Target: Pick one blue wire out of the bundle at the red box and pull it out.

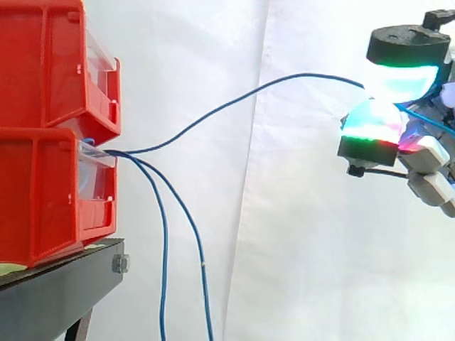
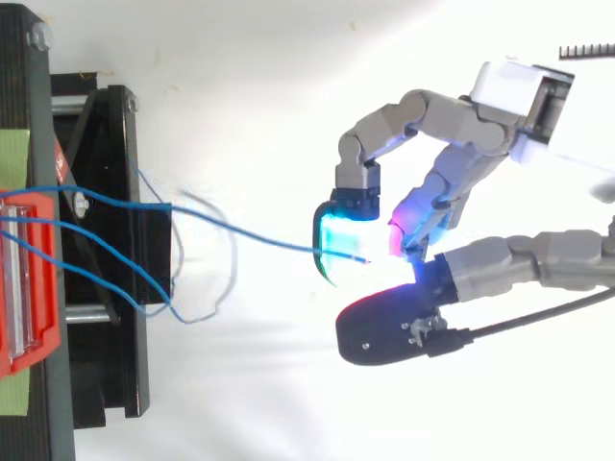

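The hand (image 2: pixel 452 187) pinches one blue wire (image 2: pixel 269 236) between curled fingers at 3 o'clock. The wire arcs to the lower red box (image 1: pixel 43 199) at 9 o'clock. Pull evenly toward 3 o'clock with a firm pinch, leaving the two hanging wires (image 1: pixel 163 270) undisturbed.

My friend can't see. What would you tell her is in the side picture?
The robot hand on the right pinches one blue wire between its glowing fingers. The wire arcs left to the lower red bin, where two more blue wires hang down past the black stand.
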Controlling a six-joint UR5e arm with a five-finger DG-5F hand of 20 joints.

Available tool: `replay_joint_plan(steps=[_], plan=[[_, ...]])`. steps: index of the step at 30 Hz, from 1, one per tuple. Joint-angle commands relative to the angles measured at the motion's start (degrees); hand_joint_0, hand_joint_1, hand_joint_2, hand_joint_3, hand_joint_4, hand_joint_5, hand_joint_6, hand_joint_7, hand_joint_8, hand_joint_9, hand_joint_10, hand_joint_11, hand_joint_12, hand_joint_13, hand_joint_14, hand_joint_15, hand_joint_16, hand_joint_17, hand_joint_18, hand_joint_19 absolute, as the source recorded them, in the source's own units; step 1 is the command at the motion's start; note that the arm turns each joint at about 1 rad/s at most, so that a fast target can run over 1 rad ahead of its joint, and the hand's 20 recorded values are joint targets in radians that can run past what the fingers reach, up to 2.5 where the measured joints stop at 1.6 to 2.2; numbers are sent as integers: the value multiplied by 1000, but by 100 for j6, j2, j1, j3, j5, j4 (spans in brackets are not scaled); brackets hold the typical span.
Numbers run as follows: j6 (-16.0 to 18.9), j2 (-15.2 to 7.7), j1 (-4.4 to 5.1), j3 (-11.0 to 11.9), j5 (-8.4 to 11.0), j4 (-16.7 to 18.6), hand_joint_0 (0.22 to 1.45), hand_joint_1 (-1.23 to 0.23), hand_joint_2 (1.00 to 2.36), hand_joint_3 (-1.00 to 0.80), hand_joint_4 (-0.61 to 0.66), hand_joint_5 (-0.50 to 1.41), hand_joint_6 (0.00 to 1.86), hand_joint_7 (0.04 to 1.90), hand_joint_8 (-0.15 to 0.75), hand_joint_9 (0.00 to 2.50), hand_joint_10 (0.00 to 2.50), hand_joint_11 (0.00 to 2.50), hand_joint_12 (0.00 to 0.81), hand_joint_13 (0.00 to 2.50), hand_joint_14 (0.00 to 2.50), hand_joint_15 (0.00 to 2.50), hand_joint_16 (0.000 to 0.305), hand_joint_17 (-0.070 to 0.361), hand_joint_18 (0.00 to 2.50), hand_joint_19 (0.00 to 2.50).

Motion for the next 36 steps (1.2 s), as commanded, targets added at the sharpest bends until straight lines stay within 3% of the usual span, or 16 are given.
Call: replay_joint_plan(steps=[1,15,18,36], plan=[[4,-4,-2,0,0,-19,548,-611,1000,-500,163,-111,923,1041,351,1136,13,737,417,1090,22,669,49,111,1012,651],[4,-4,-2,0,0,-10,505,-661,1000,-500,174,-123,922,946,357,1114,10,738,427,1092,20,667,52,117,1021,646],[4,5,-2,-9,0,-19,552,-646,1001,-500,173,-115,911,1019,352,1121,13,747,415,1081,22,668,49,110,1001,661],[4,5,-20,0,0,-19,595,-764,1013,-263,119,-99,937,1047,368,1161,10,745,421,1122,23,666,51,114,1063,622]])
